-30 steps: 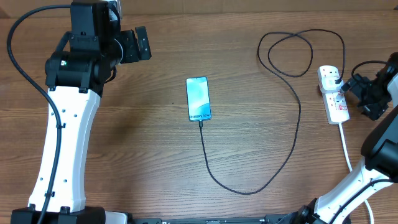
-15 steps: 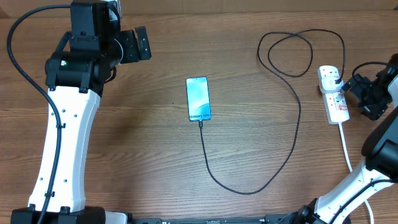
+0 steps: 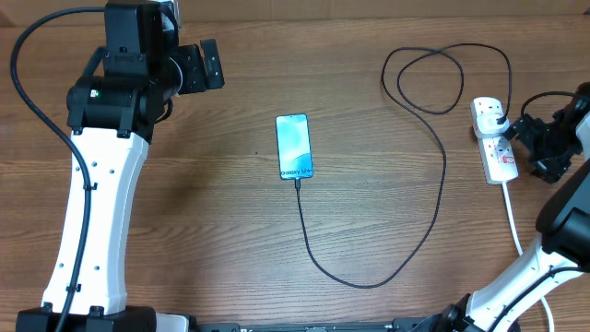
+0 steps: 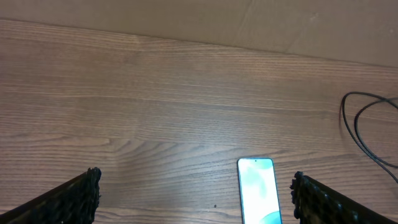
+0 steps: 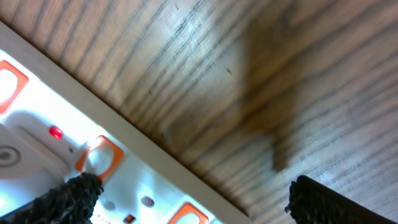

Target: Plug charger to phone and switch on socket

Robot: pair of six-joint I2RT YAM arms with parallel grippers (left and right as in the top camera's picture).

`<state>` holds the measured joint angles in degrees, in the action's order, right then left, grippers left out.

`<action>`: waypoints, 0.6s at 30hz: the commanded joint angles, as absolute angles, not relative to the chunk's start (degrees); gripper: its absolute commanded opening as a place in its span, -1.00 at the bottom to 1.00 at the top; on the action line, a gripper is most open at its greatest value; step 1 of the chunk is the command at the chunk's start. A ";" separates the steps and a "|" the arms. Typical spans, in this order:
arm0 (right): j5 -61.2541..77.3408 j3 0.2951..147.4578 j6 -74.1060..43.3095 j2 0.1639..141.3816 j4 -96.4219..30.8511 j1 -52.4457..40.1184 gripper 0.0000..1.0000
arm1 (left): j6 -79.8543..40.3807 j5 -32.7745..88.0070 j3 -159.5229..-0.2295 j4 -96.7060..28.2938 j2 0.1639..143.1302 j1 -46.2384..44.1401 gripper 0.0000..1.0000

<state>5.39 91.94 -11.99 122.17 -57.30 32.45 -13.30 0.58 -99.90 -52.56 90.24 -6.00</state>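
The phone lies mid-table with its blue screen lit; its top end shows in the left wrist view. The thin black charger cable meets the phone's near end, loops round, and ends at a white plug in the white socket strip. In the right wrist view the strip shows orange-red switches and a small red light. My right gripper is open just right of the strip, one finger over it. My left gripper is open and empty, high at the far left.
The strip's thick white cord runs toward the near right edge past my right arm's base. The cable's double loop lies at the far right. A cardboard wall bounds the far side.
My right gripper has shifted only slightly, still right beside the strip. The left arm, phone and cable have not moved.
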 commanded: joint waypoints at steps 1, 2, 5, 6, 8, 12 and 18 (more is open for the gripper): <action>0.84 93.62 -12.23 114.96 -57.93 32.23 1.00 | -12.21 -0.23 -99.85 -52.49 90.70 -6.39 0.99; -0.10 93.60 -12.27 112.46 -58.06 32.27 1.00 | -12.21 -0.23 -99.85 -52.49 90.70 -6.39 0.99; -2.96 93.60 -13.74 105.58 -59.27 32.27 1.00 | -12.21 -0.23 -99.85 -52.49 90.70 -6.39 0.99; -2.96 93.62 -13.76 103.90 -59.61 32.27 1.00 | -12.21 -0.23 -99.85 -52.49 90.70 -6.39 0.99; -2.90 93.60 -15.14 100.07 -60.62 32.27 1.00 | -12.21 -0.23 -99.85 -52.49 90.70 -6.39 0.99; -2.70 93.60 -15.25 93.36 -64.75 31.35 1.00 | -12.21 -0.23 -99.85 -52.49 90.70 -6.39 0.99; -2.68 93.58 -16.03 88.05 -74.28 28.47 1.00 | -12.21 -0.23 -99.85 -52.49 90.70 -6.37 0.99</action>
